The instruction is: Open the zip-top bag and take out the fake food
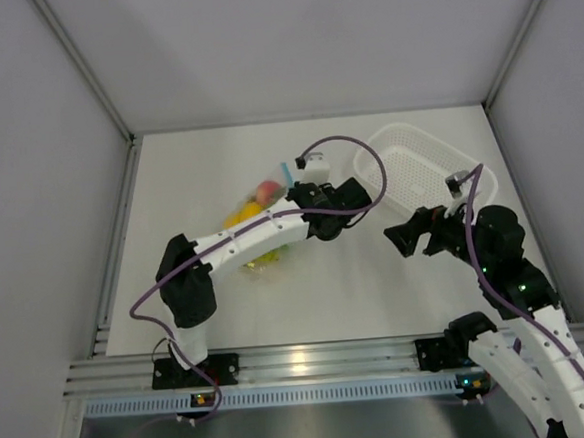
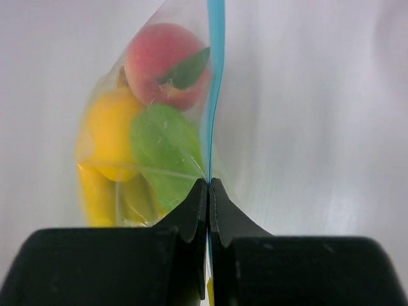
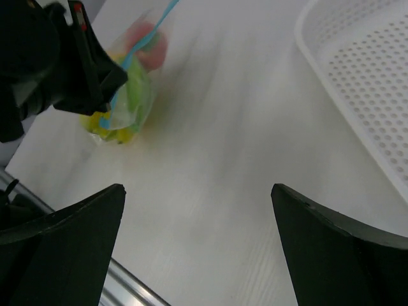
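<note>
The zip-top bag (image 1: 257, 213) lies left of the table's middle, its blue zip strip (image 2: 215, 76) running along its mouth. Inside shows the fake food: a pink peach (image 2: 167, 64), a yellow round fruit (image 2: 111, 134), green leaves (image 2: 166, 146) and yellow banana pieces (image 2: 95, 197). My left gripper (image 2: 209, 183) is shut, its tips pinching the bag right at the blue strip. In the top view the left gripper (image 1: 296, 194) sits at the bag's right edge. My right gripper (image 3: 197, 187) hangs open over bare table to the right of the bag (image 3: 124, 95), holding nothing.
A white perforated basket (image 1: 419, 165) stands at the back right, beside the right arm; its rim shows in the right wrist view as the basket (image 3: 357, 83). A metal rail (image 1: 302, 364) runs along the near edge. Walls close in both sides.
</note>
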`<state>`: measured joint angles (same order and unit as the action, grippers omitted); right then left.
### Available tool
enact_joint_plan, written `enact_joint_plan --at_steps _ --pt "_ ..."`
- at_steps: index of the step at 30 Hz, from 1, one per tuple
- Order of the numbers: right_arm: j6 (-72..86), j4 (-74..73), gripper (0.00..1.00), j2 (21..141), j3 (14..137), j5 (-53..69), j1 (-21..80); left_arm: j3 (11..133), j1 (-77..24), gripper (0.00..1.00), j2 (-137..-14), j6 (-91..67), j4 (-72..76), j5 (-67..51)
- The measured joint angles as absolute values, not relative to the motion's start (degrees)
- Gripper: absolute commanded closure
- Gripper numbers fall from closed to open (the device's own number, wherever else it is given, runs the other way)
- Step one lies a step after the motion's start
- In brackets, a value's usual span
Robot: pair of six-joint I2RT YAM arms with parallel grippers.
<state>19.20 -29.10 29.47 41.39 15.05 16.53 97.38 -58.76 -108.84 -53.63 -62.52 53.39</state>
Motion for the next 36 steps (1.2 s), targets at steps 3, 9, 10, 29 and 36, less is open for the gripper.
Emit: enact_joint_plan --at_steps 3,9,10,29,36 --pt "19.7 -22.2 0.04 32.1 39.0 23.3 16.6 100.2 -58.6 1.00 -104.7 -55.4 -62.6 54.7" --pt "17.3 -15.1 0.07 43.4 41.2 27.3 23.4 101.8 -58.6 1.00 -98.1 -61.9 -62.7 56.9" --pt "16.4 -14.6 0.09 45.2 42.0 26.8 25.6 101.8 -58.6 1.00 -97.5 -63.2 -62.7 57.0" --pt "-1.3 11.3 0.27 55.3 40.5 4.6 49.1 93.2 -59.3 1.00 -92.4 -86.1 -63.0 51.9" --pt "-2.2 16.5 0.34 57.6 37.9 5.3 49.1 91.5 -60.1 1.00 -89.5 -92.3 -63.2 51.6"
